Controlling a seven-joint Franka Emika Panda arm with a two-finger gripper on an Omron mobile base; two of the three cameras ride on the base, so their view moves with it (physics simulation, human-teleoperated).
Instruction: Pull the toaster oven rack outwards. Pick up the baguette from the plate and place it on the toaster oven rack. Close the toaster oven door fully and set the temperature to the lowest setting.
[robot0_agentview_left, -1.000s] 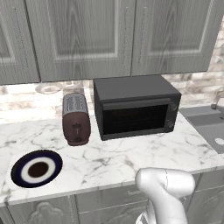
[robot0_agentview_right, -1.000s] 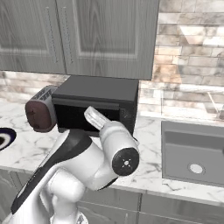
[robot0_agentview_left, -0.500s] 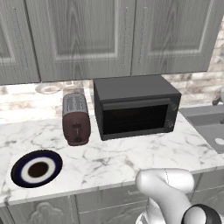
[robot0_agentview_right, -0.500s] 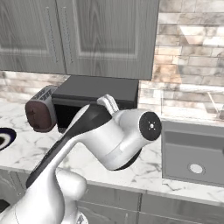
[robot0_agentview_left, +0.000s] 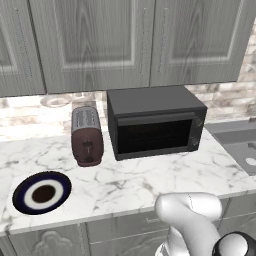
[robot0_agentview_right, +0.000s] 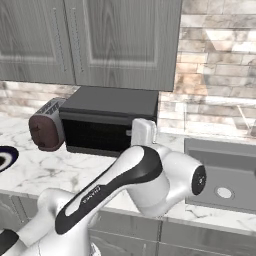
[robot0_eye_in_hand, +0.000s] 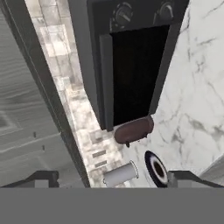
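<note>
The black toaster oven (robot0_agentview_left: 155, 122) stands at the back of the marble counter, its door (robot0_agentview_left: 154, 136) shut with the bar handle along the top edge. The toaster oven rack is hidden behind the dark glass. At the front left lies the navy plate (robot0_agentview_left: 42, 192), bare. The baguette is out of view. The hand view is rolled sideways. In it my gripper (robot0_eye_in_hand: 114, 180) is open, with nothing between its fingertips (robot0_eye_in_hand: 41, 178). It faces the oven door (robot0_eye_in_hand: 135, 65) from some way off, and the two knobs (robot0_eye_in_hand: 124, 15) sit beside the door. The plate (robot0_eye_in_hand: 156, 168) lies low in that view.
A maroon slot toaster (robot0_agentview_left: 86, 135) stands just left of the oven. A white cylinder (robot0_eye_in_hand: 119, 174) rests against the tiled back wall. A sink (robot0_agentview_right: 225, 170) is sunk into the counter on the right. My arm's big white elbow (robot0_agentview_right: 165, 180) bulks over the counter's front edge.
The arm has swung: in the right base view its large joint has moved right. The oven, toaster and plate have stayed put.
</note>
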